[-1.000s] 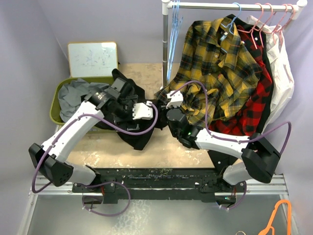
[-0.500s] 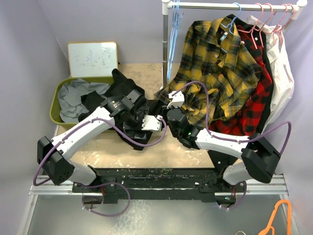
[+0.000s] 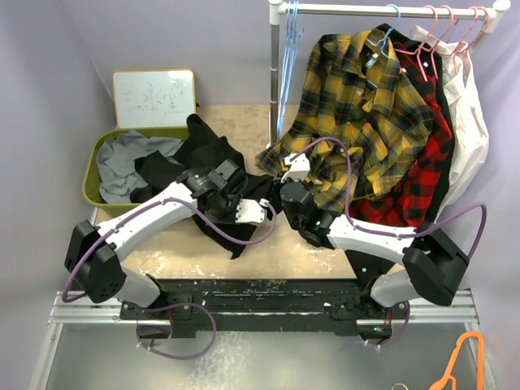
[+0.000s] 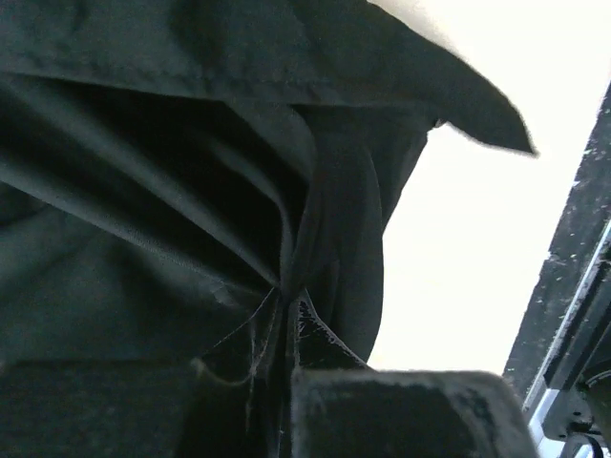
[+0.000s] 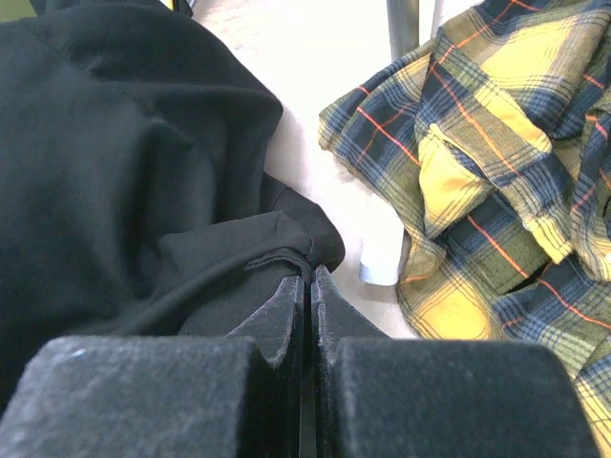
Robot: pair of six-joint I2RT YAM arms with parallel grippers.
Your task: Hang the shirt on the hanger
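Observation:
The black shirt (image 3: 207, 158) lies crumpled from the green bin out to the middle of the table. My left gripper (image 3: 256, 215) is shut on its near part. In the left wrist view the fabric (image 4: 172, 191) gathers into folds that run into the shut left gripper (image 4: 284, 334). My right gripper (image 3: 276, 185) is shut on a fold at the shirt's right edge, and the right wrist view shows that fold (image 5: 239, 258) pinched at the tips of the right gripper (image 5: 307, 286). The light-blue hanger (image 3: 283, 81) hangs at the rack's left end, away from both grippers.
The green bin (image 3: 89, 183) at the left holds a grey garment (image 3: 118, 162), with a whiteboard (image 3: 154, 97) behind it. On the rack hang a yellow plaid shirt (image 3: 357, 106) on a blue hanger, and a red plaid shirt (image 3: 422, 162) and a white garment (image 3: 467, 122) on pink hangers (image 3: 443, 24). The rack's pole (image 5: 403, 14) stands just beyond my right gripper.
My left gripper has moved right and nearer, over the shirt's near part, and has gone from open to shut on the fabric. The right arm has hardly moved.

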